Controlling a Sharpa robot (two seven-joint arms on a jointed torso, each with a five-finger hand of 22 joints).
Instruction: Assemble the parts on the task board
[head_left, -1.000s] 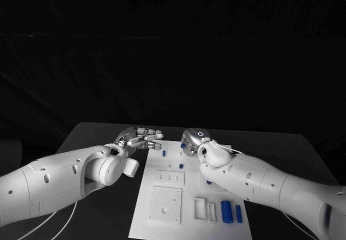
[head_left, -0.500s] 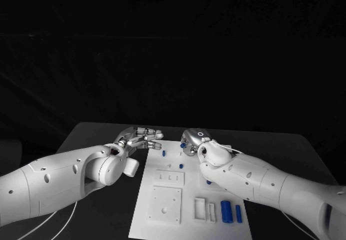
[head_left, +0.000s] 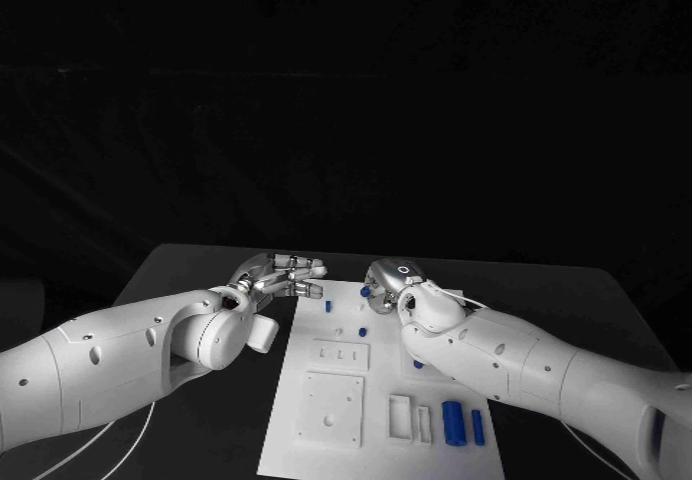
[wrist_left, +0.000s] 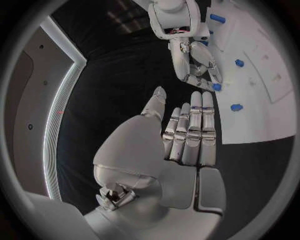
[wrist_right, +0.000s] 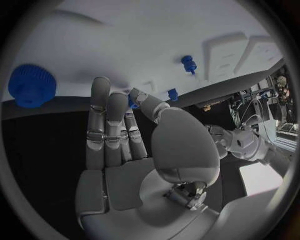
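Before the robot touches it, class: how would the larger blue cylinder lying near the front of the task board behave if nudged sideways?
The larger blue cylinder lies on its side on the smooth task board, so it would probably roll rather than slide. It looks like rigid plastic, likely stiff and light. A thinner blue piece lies close beside it and might get bumped.

The right robot hand (head_left: 387, 283) and its arm hid part of the task board (head_left: 329, 440); the board's near edge was cut off, and whether that hand held a small blue part (wrist_right: 133, 101) was unclear.
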